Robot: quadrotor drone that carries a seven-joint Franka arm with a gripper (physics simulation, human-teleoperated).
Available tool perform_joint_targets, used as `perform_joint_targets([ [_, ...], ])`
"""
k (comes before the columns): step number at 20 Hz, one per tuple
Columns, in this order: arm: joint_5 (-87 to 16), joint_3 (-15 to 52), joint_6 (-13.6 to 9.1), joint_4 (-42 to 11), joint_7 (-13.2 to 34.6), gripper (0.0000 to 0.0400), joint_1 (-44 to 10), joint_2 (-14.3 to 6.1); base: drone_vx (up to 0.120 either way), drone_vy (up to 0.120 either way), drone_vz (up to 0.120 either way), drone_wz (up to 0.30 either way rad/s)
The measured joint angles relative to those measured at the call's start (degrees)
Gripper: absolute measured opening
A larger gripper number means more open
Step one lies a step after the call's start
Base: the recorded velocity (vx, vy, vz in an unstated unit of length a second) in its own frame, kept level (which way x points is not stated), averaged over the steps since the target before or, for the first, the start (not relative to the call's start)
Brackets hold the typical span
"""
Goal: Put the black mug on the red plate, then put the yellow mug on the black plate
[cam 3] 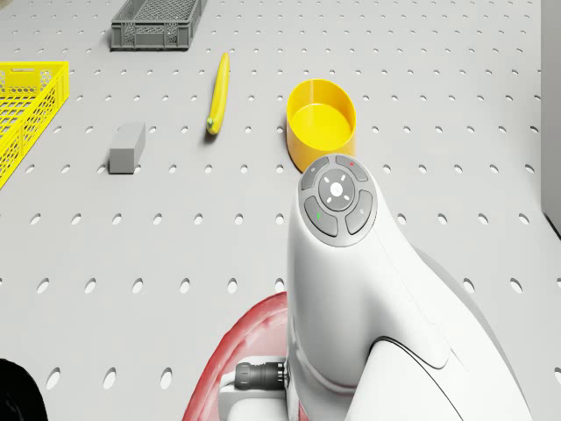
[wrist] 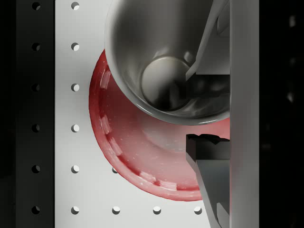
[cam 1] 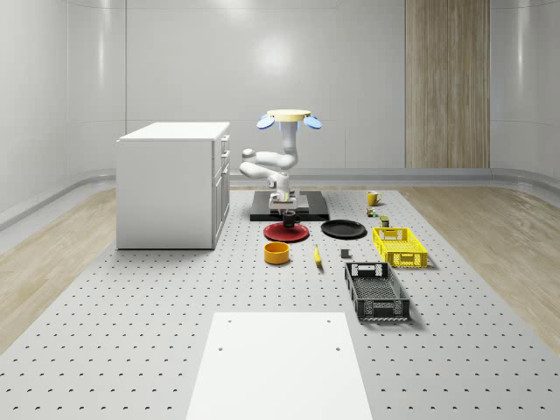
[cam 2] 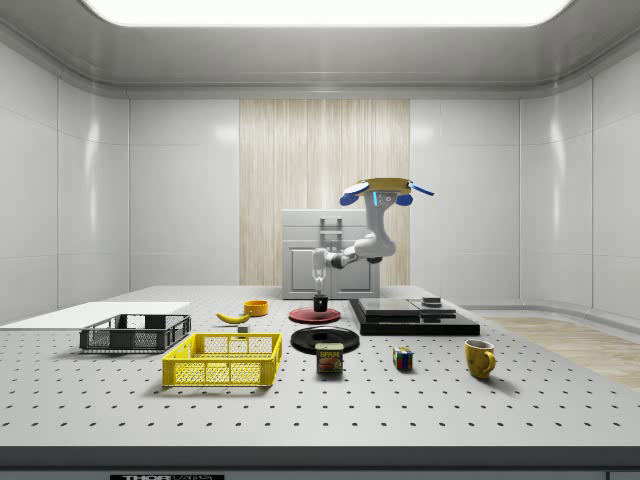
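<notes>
The black mug stands upright on the red plate, off the plate's centre, near its rim. My gripper is right over the mug and open. In the wrist view one finger reaches inside the mug and the other finger is outside it over the red plate, with a gap on each side of the wall. The drone hovers above the black platform. The black plate lies just to the whole-scene view's right. The yellow mug stands farther back right.
A white cabinet stands to the left of the plates and a black platform behind them. In front lie a yellow bowl, a banana, a yellow crate and a dark crate. A can and a cube stand near the yellow mug.
</notes>
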Motion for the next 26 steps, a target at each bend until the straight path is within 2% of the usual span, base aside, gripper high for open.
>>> perform_joint_targets([
  [6, -0.68, -0.89, 0.65, 2.63, 0.14, 0.011, -2.58, 0.44, 0.0, 0.0, 0.0, 0.0],
  [12, -1.31, -1.8, 1.44, 3.94, -1.15, 0.011, -2.45, 0.41, 0.0, 0.0, 0.0, 0.0],
  [14, -1.38, -1.93, 1.58, 4.15, -1.41, 0.0224, -2.38, 0.38, 0.0, 0.0, 0.0, 0.0],
  [17, -1.08, -1.64, 1.53, 4.19, -1.65, 0.0317, -2.23, 0.3, 0.0, 0.0, 0.0, 0.0],
  [21, 0.71, 0.31, 0.72, 3.61, -1.84, 0.0369, -1.73, 0.06, 0.0, 0.0, 0.0, 0.0],
  [26, 2.4, 2.11, 0.05, 3.13, -1.95, 0.0391, -1.35, -0.22, 0.0, 0.008, 0.104, 0.0],
])
